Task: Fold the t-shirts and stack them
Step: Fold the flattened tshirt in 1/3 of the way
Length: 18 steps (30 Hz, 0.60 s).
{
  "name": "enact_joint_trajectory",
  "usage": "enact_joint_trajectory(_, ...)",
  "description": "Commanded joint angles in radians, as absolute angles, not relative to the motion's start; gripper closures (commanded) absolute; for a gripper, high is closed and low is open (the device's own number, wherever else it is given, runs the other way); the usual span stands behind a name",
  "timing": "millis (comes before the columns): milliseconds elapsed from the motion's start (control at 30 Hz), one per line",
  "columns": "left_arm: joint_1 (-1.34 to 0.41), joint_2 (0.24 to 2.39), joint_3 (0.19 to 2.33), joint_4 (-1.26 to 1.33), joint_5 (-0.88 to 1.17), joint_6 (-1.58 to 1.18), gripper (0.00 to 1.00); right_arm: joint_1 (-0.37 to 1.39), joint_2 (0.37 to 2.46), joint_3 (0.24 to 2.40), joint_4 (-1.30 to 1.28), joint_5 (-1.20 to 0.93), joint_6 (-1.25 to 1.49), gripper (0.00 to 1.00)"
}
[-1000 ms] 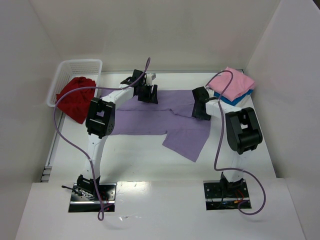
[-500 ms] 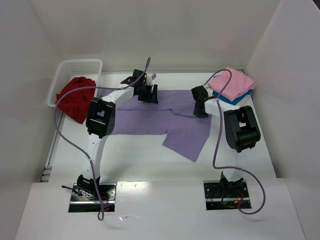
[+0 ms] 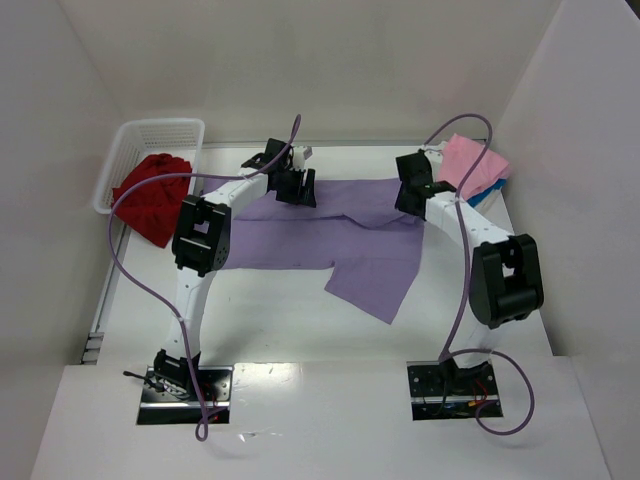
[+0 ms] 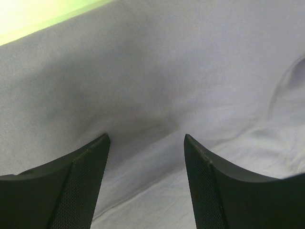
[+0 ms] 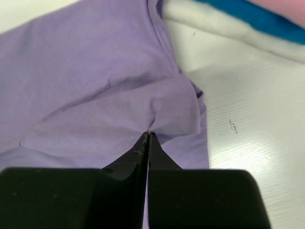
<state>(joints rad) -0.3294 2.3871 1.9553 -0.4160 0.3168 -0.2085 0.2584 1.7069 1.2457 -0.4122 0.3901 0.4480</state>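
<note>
Pointing left end effector (image 4: 145,138), wide open, down at purple shirt (image 3: 330,235). Pinching its far right edge with right end effector (image 5: 148,134), shut tight. Spread on counter (image 3: 300,320), between red shirt (image 3: 150,200) and pink shirt (image 3: 472,160).

white left arm (image 3: 190,295) and right arm (image 3: 446,212), boxy black joint housings (image 3: 203,235), looping purple cables (image 3: 109,245), dark base plates (image 3: 220,400); left gripper (image 4: 146,137) with black mesh-textured fingers (image 4: 81,186).
</note>
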Motion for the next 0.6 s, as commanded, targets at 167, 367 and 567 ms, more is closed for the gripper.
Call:
enact_joint_trajectory(167, -0.327, 2.476, 1.936, -0.477, 0.311, -0.181, 0.27, 0.242, 1.664, 1.187, -0.424, 0.423, 0.462, 1.00)
enact_joint_trajectory(367, -0.327, 2.476, 1.945, -0.477, 0.311, -0.181, 0.27, 0.242, 1.727, 1.167, -0.423, 0.364, 0.471, 0.89)
enact_joint_trajectory(567, -0.327, 2.485, 1.945, -0.477, 0.311, -0.181, 0.27, 0.242, 1.709, 1.167, -0.434, 0.362, 0.480, 0.63)
